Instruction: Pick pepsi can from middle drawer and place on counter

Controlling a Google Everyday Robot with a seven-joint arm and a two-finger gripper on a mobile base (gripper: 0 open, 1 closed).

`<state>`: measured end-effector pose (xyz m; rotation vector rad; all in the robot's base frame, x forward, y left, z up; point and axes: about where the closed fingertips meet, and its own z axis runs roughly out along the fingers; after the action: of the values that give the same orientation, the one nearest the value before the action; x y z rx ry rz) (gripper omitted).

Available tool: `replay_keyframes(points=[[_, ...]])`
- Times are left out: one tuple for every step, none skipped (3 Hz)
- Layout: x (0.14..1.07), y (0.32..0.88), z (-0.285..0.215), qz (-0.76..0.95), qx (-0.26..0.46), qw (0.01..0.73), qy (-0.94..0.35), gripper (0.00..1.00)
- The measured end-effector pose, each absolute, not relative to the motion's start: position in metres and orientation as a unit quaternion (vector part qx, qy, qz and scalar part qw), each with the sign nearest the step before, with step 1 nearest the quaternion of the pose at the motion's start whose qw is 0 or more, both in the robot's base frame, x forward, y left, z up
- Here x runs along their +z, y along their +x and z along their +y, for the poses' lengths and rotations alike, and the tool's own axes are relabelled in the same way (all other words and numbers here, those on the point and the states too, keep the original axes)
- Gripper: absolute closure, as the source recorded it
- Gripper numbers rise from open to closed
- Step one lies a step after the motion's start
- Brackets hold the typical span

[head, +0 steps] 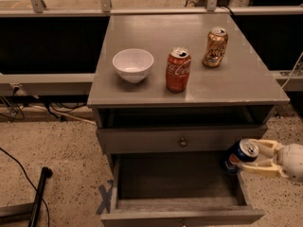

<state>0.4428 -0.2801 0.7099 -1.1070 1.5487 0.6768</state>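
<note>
I log: gripper with pepsi can at middle drawer right wall, below counter surface level | obstacles on surface: white bowl, red can, gold can | free: front-right corner, rear-left area.

Speckled beige floor, dark panels under a metal rail behind, dim light.
</note>
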Motion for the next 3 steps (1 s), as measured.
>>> replay_keyframes(points=[[0.759, 0.459, -0.298, 0.625, 0.317, 0.53, -0.478, 1.0], [0.795, 0.463, -0.308, 0.601, 0.305, 0.543, -0.502, 1.0], [0.815, 0.461, -0.295, 0.577, 0.308, 0.542, -0.527, 1.0]])
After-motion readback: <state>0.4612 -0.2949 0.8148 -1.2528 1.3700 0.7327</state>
